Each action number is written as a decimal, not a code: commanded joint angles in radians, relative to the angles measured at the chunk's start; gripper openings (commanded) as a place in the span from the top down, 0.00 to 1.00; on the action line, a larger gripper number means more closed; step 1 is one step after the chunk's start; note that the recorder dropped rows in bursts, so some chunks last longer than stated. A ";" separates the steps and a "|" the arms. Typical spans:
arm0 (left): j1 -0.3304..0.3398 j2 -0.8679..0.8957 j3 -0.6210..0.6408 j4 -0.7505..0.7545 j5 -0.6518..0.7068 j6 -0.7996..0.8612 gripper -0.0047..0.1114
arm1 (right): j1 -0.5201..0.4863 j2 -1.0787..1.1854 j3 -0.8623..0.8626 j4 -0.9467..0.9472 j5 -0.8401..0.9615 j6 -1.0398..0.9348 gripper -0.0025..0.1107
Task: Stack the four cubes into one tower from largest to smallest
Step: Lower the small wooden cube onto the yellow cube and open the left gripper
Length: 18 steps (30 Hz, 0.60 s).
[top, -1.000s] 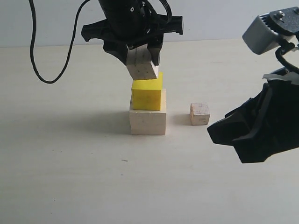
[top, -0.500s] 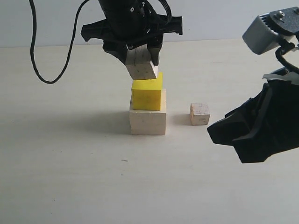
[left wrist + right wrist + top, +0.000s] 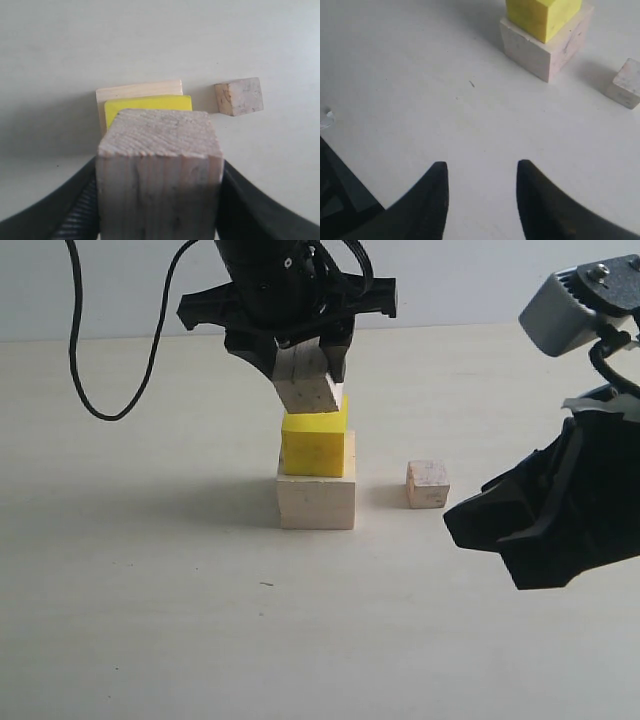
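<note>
The large pale wooden block (image 3: 317,502) rests on the table with the bright yellow cube (image 3: 315,443) on top of it. My left gripper (image 3: 305,370) is shut on the medium pale wooden cube (image 3: 308,383), held tilted just above the yellow cube, its lower edge close to the yellow top. The left wrist view shows that cube (image 3: 160,170) filling the space between the jaws, with the yellow cube (image 3: 148,103) and large block (image 3: 135,91) beyond. The smallest pale wooden cube (image 3: 427,484) sits alone to the right. My right gripper (image 3: 481,172) hangs open over bare table.
A black cable (image 3: 95,370) loops down over the table at the back left. The right arm's body (image 3: 555,510) and its camera (image 3: 575,305) fill the right side of the exterior view.
The left gripper with the medium cube has shifted slightly right and a little lower toward the yellow cube. The right arm has not moved.
</note>
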State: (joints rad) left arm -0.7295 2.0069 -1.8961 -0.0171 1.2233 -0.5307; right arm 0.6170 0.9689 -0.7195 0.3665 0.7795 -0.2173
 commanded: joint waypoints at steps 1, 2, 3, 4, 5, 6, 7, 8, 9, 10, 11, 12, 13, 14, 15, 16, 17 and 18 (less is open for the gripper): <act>-0.004 -0.006 0.002 0.009 -0.002 0.000 0.95 | -0.006 -0.003 0.004 0.000 -0.008 0.001 0.60; -0.004 -0.006 0.002 0.009 -0.002 0.000 0.95 | -0.006 -0.003 0.004 0.000 -0.008 0.001 0.60; -0.004 -0.002 0.002 0.009 -0.002 0.000 0.95 | -0.006 -0.003 0.004 0.000 -0.008 0.001 0.60; -0.004 0.002 0.002 0.009 -0.002 0.000 0.95 | -0.006 -0.003 0.004 0.000 -0.008 0.001 0.60; -0.004 0.005 0.002 0.009 -0.002 0.003 0.95 | -0.006 -0.003 0.004 0.000 -0.008 0.001 0.60; -0.004 0.013 0.002 0.009 -0.002 0.004 0.95 | -0.006 -0.003 0.004 0.000 -0.005 -0.001 0.60; -0.004 0.020 0.002 0.009 -0.002 0.004 0.95 | -0.006 -0.003 0.004 0.000 -0.005 -0.001 0.60; -0.004 0.025 0.002 0.009 -0.002 0.004 0.95 | -0.006 -0.003 0.004 0.000 -0.005 -0.001 0.60; -0.004 0.029 0.002 0.009 -0.002 0.004 0.95 | -0.006 -0.003 0.004 0.000 -0.005 -0.001 0.60; -0.004 0.032 0.002 0.009 -0.002 0.004 0.95 | -0.006 -0.003 0.004 0.000 -0.005 -0.001 0.60; -0.004 0.036 0.002 0.009 -0.002 0.004 0.95 | -0.006 -0.003 0.004 0.000 -0.005 -0.001 0.60; -0.004 0.036 0.002 0.009 -0.002 0.004 0.95 | -0.006 -0.003 0.004 0.000 -0.005 -0.001 0.60; -0.004 0.035 0.002 0.010 -0.002 0.004 0.95 | -0.006 -0.003 0.004 0.000 -0.005 -0.001 0.60; -0.004 0.035 0.002 0.010 -0.002 0.004 0.95 | -0.006 -0.003 0.004 0.000 -0.005 -0.001 0.60; -0.004 0.035 0.002 0.010 -0.002 0.004 0.95 | -0.006 -0.003 0.004 0.000 -0.005 -0.001 0.60; -0.004 0.035 0.002 0.010 -0.002 0.004 0.95 | -0.006 -0.003 0.004 0.000 -0.005 -0.001 0.60; -0.004 0.035 0.002 0.023 -0.002 0.004 0.95 | -0.006 -0.003 0.004 0.000 -0.005 -0.001 0.60; -0.004 0.035 0.002 0.025 -0.002 0.004 0.94 | -0.006 -0.003 0.004 0.000 -0.005 -0.001 0.60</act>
State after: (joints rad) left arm -0.7295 2.0439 -1.8961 -0.0092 1.2212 -0.5286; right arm 0.6170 0.9689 -0.7195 0.3665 0.7795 -0.2173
